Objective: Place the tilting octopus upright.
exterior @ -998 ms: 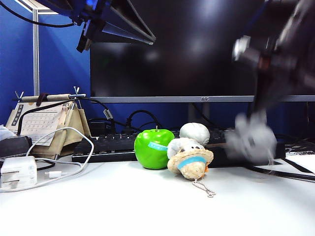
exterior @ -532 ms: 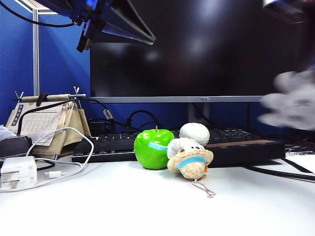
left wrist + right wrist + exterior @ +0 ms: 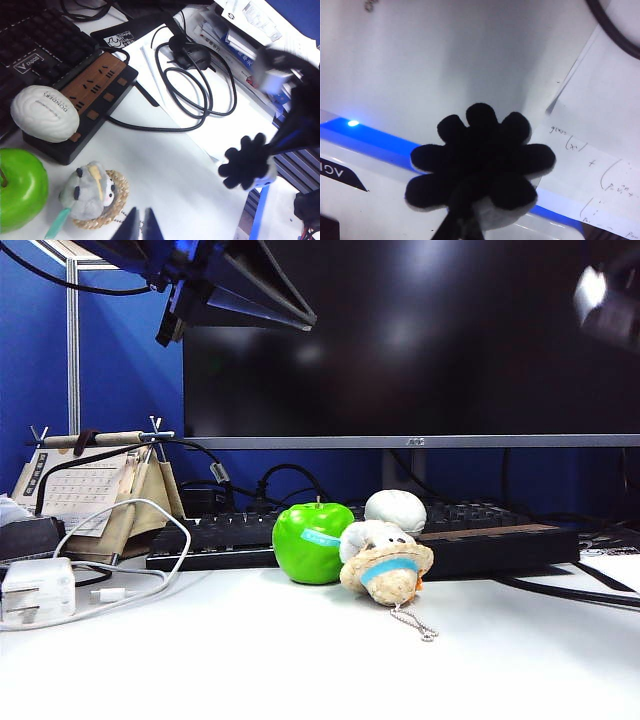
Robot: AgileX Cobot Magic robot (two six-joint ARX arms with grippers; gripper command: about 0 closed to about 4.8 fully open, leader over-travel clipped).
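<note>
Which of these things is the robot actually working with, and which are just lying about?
In the job: octopus, held aloft at the right by the right gripper.

Lying about: green apple, beige plush, white ball, power strip, keyboard, cables; left gripper, shut, above the plush.

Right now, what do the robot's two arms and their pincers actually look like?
The left pincer shows only two slim, dark, pointed fingertips set close together. The right arm is blurred: black links with a blue tint and a pale silver-grey block near the wrist, which also shows as a bright patch in the exterior view. The right pincer looks thin and black. No markings on either arm are legible.
</note>
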